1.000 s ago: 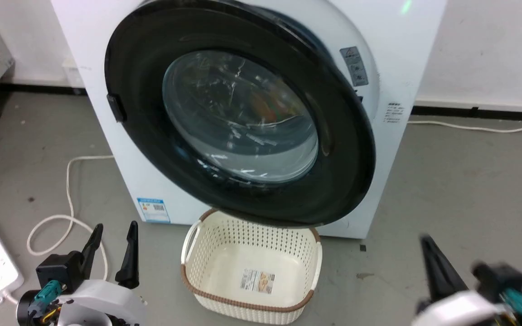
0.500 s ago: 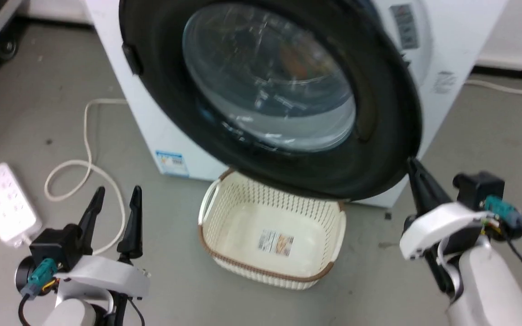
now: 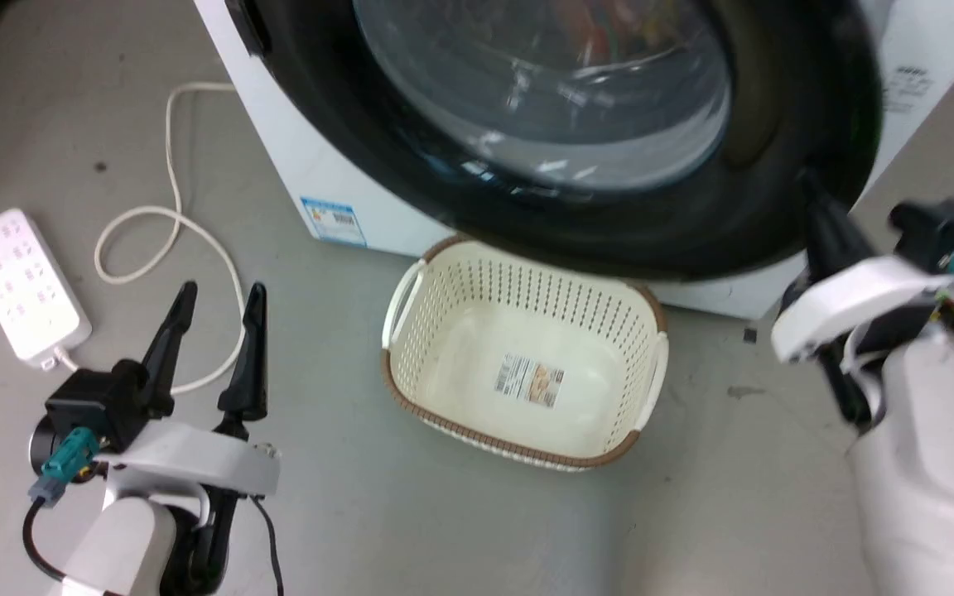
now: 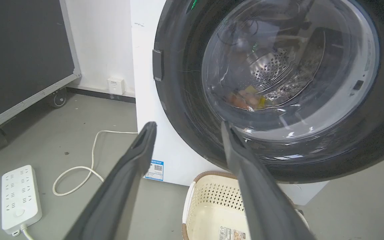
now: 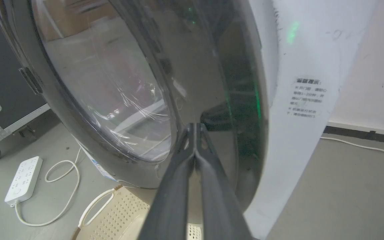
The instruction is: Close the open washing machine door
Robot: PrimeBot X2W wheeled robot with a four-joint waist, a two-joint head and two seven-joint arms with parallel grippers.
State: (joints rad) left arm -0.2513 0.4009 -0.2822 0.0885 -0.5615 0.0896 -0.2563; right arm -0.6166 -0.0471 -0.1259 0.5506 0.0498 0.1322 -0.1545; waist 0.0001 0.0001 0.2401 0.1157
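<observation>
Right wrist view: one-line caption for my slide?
Shut right tool aimed at the black frame of the washing machine door, basket below.

The left gripper (image 3: 222, 290) hangs low at the left, jaws spread wide; the right gripper (image 3: 818, 194) sits higher, jaws pressed together.

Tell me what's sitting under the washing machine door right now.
A cream perforated basket stands on the floor beneath the lower rim of the washing machine door, holding just a label on its bottom. The door covers the middle of the basket's far rim.
</observation>
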